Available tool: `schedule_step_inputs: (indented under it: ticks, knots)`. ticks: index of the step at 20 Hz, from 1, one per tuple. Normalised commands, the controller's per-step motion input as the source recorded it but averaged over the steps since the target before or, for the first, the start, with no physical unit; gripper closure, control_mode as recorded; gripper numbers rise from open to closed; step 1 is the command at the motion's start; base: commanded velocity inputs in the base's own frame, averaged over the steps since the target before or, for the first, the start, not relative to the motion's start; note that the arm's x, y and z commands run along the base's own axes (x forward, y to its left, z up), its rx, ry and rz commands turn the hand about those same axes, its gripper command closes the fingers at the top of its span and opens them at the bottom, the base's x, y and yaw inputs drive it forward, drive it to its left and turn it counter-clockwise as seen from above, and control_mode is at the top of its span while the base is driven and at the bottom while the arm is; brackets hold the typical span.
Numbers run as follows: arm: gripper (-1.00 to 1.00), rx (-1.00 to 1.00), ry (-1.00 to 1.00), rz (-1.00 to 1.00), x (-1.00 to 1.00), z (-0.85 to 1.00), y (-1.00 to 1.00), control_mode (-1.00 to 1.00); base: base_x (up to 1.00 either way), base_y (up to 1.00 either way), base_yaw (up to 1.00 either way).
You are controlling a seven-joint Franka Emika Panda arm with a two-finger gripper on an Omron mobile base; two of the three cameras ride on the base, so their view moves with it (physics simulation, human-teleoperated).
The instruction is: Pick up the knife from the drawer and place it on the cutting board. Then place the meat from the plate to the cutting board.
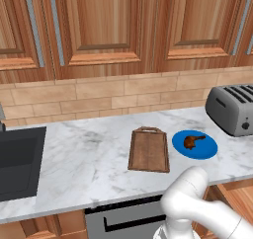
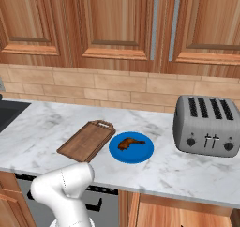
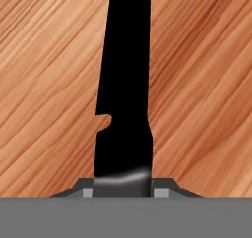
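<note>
Item 1: knife (image 3: 123,84). All black, lying flat on the light wood floor of the drawer (image 3: 197,84). In hand view the long axis is seen running straight away from the camera, bottom to top; handle end sits at the gripper (image 3: 121,187), blade runs past the top edge, tip out of frame. A small notch is noted on the left edge where handle meets blade.

Item 2: gripper. Fingers (image 3: 158,192) are closed in against both sides of the handle; knife judged gripped, not yet lifted off the wood.

Item 3: cutting board (image 1: 148,150). On marble counter (image 1: 89,154), loop handle toward backsplash, long axis front-to-back. Nothing on it.

Item 4: plate (image 1: 194,145), blue, just beside board on its right; meat (image 1: 193,141) on it.

Next move, est.: knife to be raised straight up, then carried up to the board.
</note>
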Motion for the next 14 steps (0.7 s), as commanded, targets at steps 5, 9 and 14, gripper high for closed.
schedule_step_inputs:
  ticks: [5,9,14]
  knots:
    - [1.0,-0.04,0.0,0.0,-0.41,0.46,0.05,-1.0,0.0,0.0,0.0]
    - [1.0,-0.05,0.0,-0.02,-0.5,0.67,0.12,-1.0,0.0,0.0,0.0]
    - [1.0,-0.05,0.0,-0.04,-0.42,0.83,0.38,-1.0,0.0,0.0,0.0]
